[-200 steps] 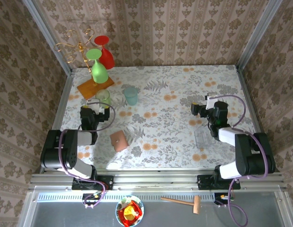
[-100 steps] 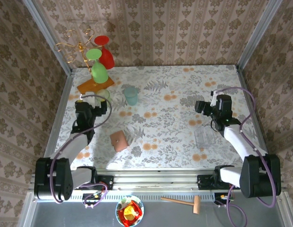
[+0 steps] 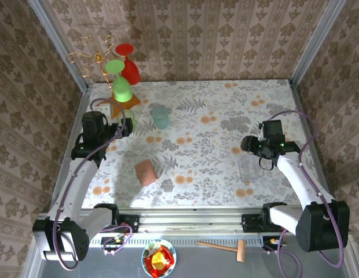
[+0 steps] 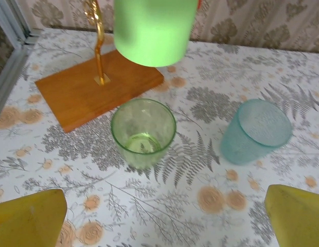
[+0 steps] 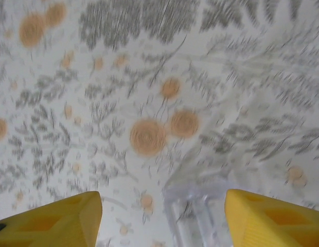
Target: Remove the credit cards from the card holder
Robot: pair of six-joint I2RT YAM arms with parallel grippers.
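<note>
Salmon-tan card holder (image 3: 146, 172) lies folded, on the near side and right of the left gripper (image 3: 123, 130) and far left of the right gripper (image 3: 245, 143); both stand with jaws spread and empty, so pin one flap before drawing out the credit cards

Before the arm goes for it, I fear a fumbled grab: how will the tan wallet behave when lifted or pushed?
The wallet looks thin and soft, so probably light and somewhat floppy. It lies flat on the table, so a push would likely slide it, not tip it.
</note>
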